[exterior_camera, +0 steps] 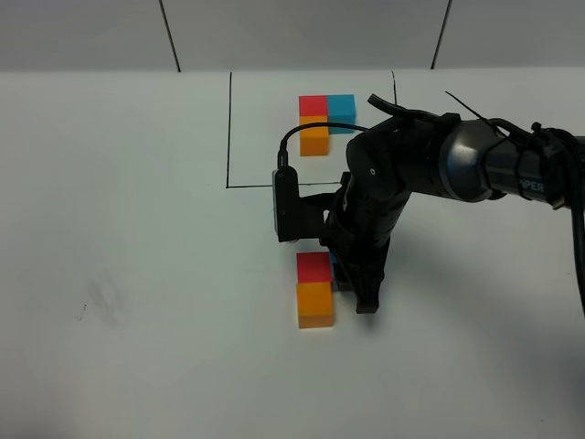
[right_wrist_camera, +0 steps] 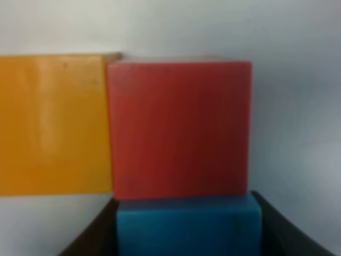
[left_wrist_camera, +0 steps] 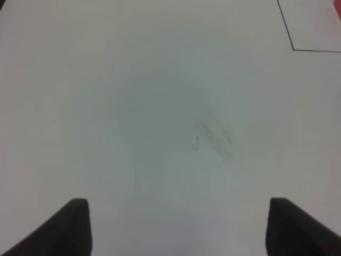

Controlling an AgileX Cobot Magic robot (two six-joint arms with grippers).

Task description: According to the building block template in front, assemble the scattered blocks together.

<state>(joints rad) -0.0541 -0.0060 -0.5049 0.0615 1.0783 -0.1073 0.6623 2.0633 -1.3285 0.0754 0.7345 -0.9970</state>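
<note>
Right arm (exterior_camera: 430,169) hides blue cube (right_wrist_camera: 189,226), overlaps template frame (exterior_camera: 229,137).

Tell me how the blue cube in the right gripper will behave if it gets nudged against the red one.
The blue cube looks rigid, with flat faces and square edges, so it should slide, not roll. It seems small and probably light, so the right gripper could shift it easily. Its face looks flush against the red cube, so a push would likely move that too.
</note>
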